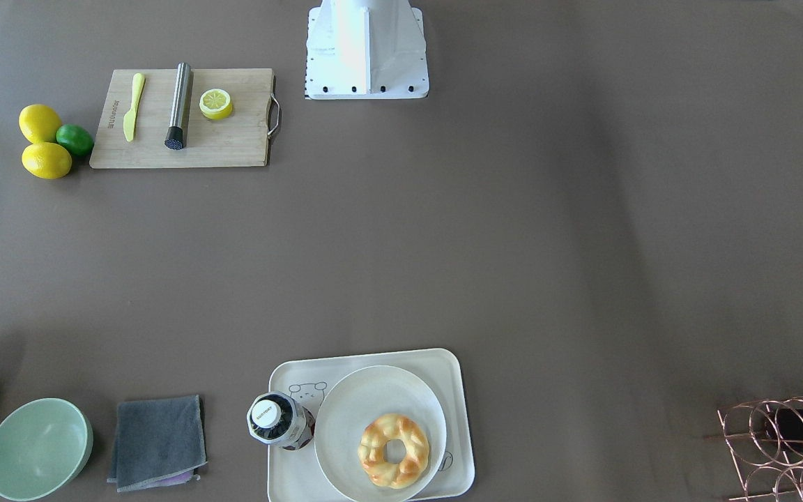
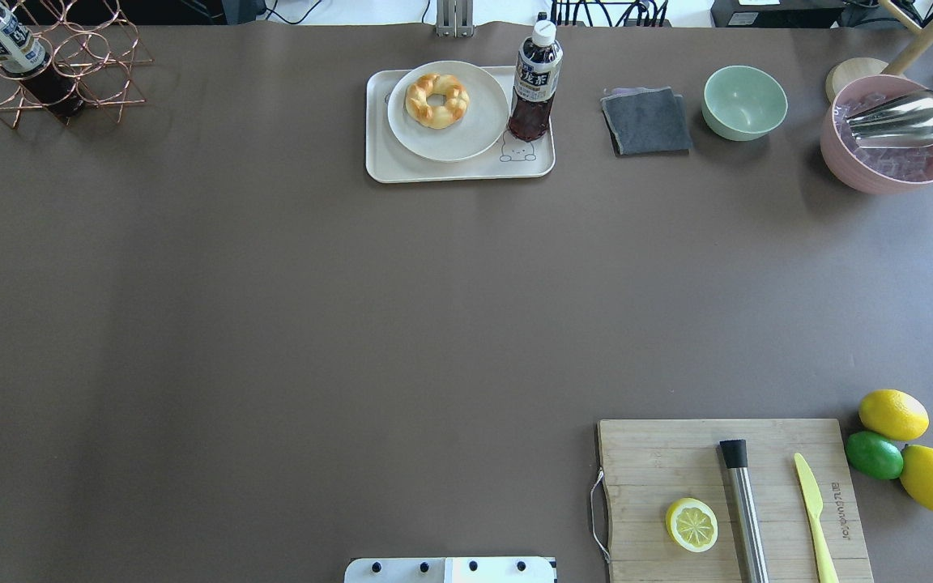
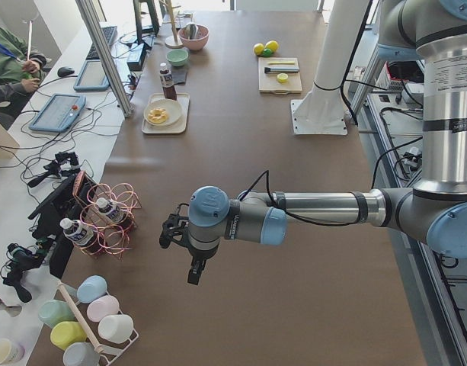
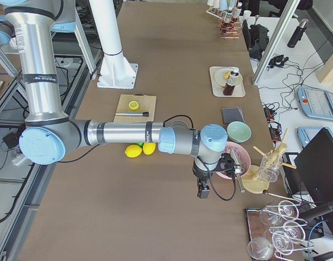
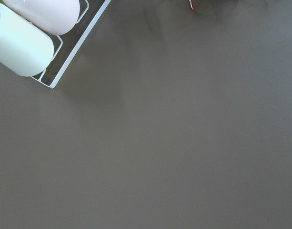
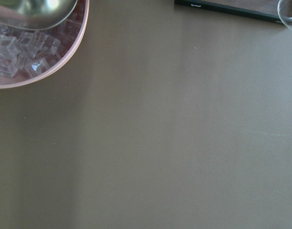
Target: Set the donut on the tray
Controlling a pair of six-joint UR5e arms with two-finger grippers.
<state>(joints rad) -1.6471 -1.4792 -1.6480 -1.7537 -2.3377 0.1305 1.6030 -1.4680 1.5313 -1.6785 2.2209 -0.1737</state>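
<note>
Though unable to judge the jaws of left gripper [image 3: 193, 272] or right gripper [image 4: 203, 191] as open or shut from 2 side views, come down over the donut [image 1: 372, 446], lying on the round plate [image 1: 366, 397] atop the tray [image 1: 445, 364], pinch 1 braided side softly and keep clear of the bottle [image 1: 279, 420].

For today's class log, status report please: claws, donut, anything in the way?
Left claw, right claw: far from tray, open or shut unclear. Donut on round white plate, plate on tray. Bottle upright on tray beside plate.
</note>
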